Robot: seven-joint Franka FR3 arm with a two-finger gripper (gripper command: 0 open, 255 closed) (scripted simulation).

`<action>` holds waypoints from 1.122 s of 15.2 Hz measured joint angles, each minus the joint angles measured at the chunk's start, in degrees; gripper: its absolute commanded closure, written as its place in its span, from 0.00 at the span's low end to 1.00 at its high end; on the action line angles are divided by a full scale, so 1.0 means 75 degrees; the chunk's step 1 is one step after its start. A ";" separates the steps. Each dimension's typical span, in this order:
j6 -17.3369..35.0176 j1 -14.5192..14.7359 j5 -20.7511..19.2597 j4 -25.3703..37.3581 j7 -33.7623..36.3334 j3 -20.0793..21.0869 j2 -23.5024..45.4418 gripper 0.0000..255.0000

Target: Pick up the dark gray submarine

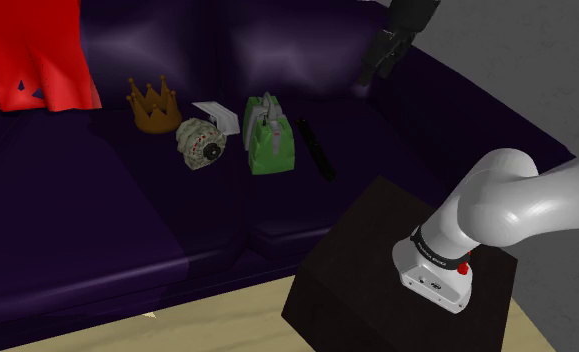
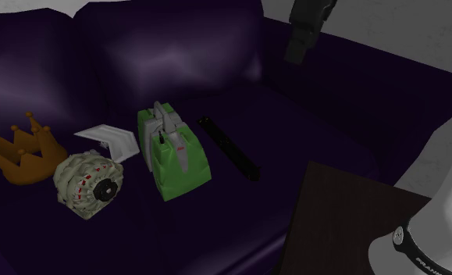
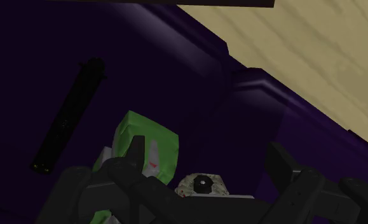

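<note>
The dark submarine [image 1: 314, 148] is lying untouched on the purple sofa [image 1: 97, 200] seat, at 3 o'clock from the green bag [image 1: 269, 140] in the shoulder view. The pincer [image 1: 375, 62] hangs spread and empty, well off at 1 o'clock, so I'd say the approach and grab are all still left. That bag sits close enough to crowd a finger, but the alternator [image 1: 201, 143] and crown [image 1: 154, 104] out at 9 o'clock look harmless.
</note>
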 measured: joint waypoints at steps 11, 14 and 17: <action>0.1947 -0.0375 -0.0227 -0.0399 -0.0111 -0.0408 0.1838 0.00; 0.2585 -0.0486 -0.0269 -0.0298 -0.0180 -0.0581 0.2669 0.00; 0.3158 -0.0576 -0.0275 -0.0269 -0.0199 -0.0712 0.3360 0.00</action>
